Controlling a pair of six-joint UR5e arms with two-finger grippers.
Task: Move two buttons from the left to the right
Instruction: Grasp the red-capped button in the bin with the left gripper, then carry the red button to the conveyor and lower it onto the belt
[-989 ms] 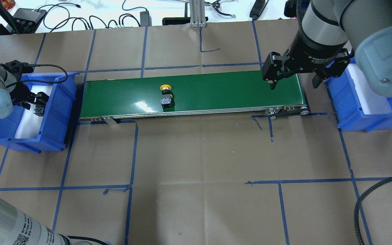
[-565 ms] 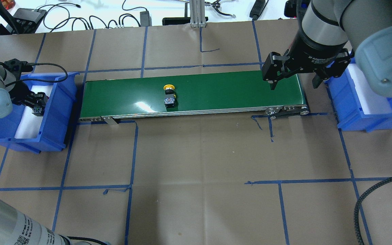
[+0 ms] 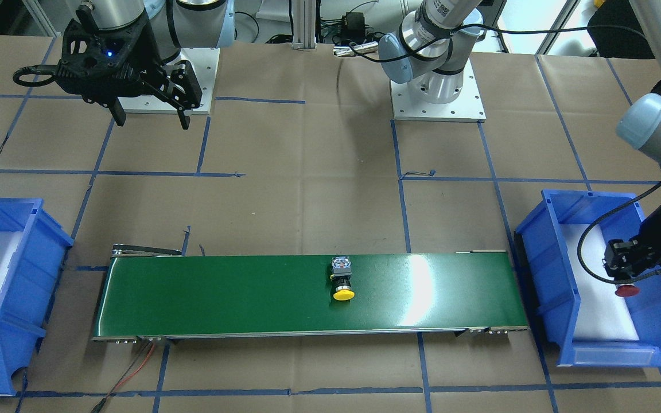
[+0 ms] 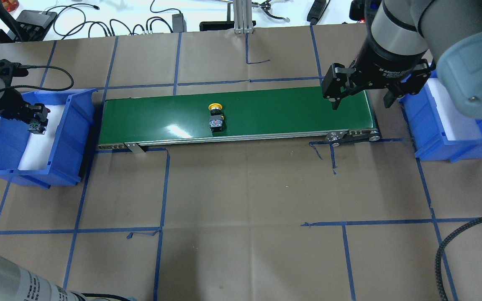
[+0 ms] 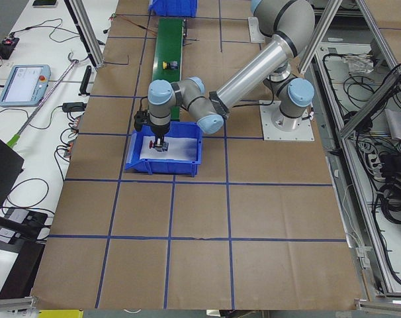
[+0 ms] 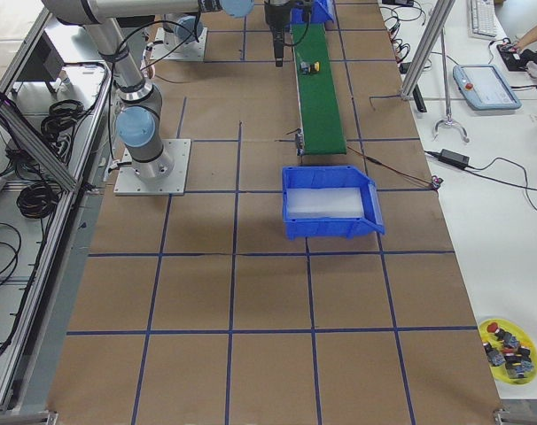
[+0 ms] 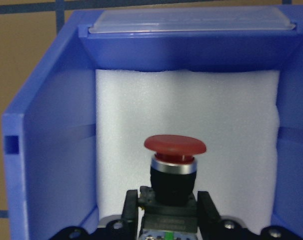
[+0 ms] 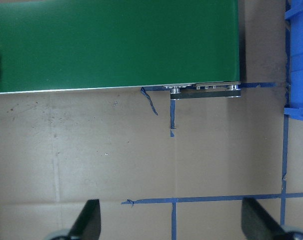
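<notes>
One yellow button [image 3: 342,285] lay on its side at the middle of the single green belt [image 3: 221,298]. One red button [image 3: 626,290] sat clamped in the left gripper [image 3: 622,269] inside the left bin [image 3: 543,275], one of two blue bins on the counter [image 3: 307,201].

Overhead, the right gripper [image 4: 360,105] hung wide open above the bare table beside the belt.

The left wrist view showed a red mushroom cap, silver collar and black body between both fingers [image 7: 130,210], with white foam behind.

The right wrist view showed its fingers spread wide.
</notes>
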